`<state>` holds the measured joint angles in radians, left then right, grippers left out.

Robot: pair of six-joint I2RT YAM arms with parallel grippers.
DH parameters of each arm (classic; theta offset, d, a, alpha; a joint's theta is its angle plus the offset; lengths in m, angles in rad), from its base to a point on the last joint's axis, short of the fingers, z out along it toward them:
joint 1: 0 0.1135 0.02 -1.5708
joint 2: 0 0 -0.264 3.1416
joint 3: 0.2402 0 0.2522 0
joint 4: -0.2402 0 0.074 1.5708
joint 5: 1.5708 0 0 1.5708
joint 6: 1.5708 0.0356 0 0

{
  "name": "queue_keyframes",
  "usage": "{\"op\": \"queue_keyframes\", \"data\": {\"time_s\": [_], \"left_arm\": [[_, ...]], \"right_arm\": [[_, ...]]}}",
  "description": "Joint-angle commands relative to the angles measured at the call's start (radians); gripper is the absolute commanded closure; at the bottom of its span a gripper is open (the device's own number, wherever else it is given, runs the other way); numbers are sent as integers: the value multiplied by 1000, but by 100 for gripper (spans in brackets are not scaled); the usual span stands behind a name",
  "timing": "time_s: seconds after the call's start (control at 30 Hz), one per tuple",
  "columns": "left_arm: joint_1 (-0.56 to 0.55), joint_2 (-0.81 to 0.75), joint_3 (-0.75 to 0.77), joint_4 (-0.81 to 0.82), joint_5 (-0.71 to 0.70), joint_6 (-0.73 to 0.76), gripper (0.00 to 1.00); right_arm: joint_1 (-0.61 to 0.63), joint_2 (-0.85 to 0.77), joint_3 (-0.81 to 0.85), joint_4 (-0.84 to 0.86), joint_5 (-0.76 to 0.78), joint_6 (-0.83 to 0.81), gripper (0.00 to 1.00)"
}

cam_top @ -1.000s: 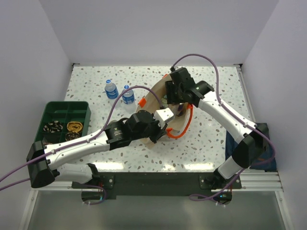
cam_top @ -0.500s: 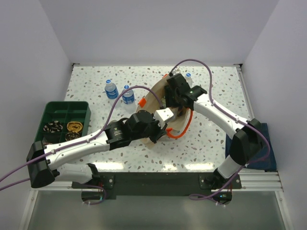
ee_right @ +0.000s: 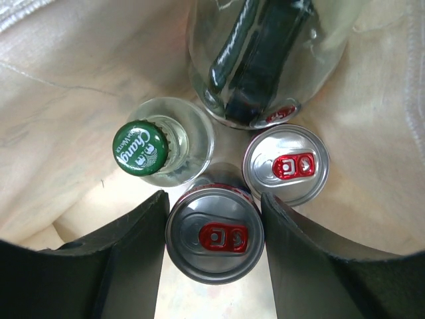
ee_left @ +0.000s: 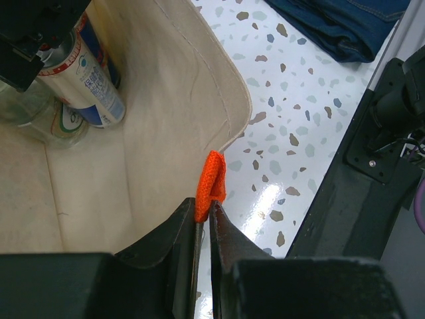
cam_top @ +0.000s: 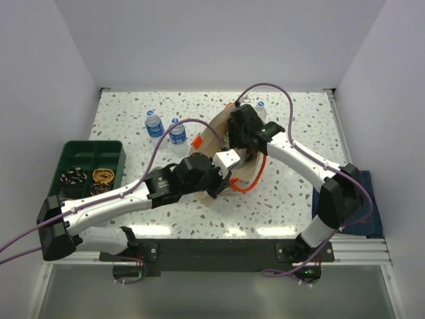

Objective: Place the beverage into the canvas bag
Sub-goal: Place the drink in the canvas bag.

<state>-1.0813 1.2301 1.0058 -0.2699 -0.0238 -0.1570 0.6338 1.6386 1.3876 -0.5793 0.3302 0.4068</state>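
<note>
Inside the canvas bag (ee_right: 60,100), the right pincer (ee_right: 212,203) grips a can (ee_right: 214,239); the left pincer (ee_left: 203,219) pinches the orange handle (ee_left: 211,176).

Tabletop (cam_top: 292,193): white, speckled terrazzo pattern, walled on three sides.
- Canvas bag (cam_top: 214,131): beige with orange strap, at centre.
- Two small water bottles, blue caps and labels (cam_top: 154,123) (cam_top: 176,133): upright, side by side, far left of the bag.
- Third blue-capped bottle (cam_top: 260,104): just beyond the bag, mostly hidden.
- Green compartment tray (cam_top: 93,143): left edge.
- Folded denim (cam_top: 370,224): right edge, partly hidden.
</note>
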Motion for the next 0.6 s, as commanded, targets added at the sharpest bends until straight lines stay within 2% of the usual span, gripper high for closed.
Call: {"op": "queue_keyframes", "data": {"time_s": [0.0, 0.27, 0.57], "left_arm": [[3, -11, 16, -11, -28, -13, 82], [3, -11, 17, -12, -30, -10, 81], [3, -18, 20, -9, -7, -18, 82]], "right_arm": [[-2, -10, -13, 113, 23, 32, 100], [-2, -17, -27, 93, 0, 44, 100], [-2, -69, -68, 147, 20, 63, 100]]}}
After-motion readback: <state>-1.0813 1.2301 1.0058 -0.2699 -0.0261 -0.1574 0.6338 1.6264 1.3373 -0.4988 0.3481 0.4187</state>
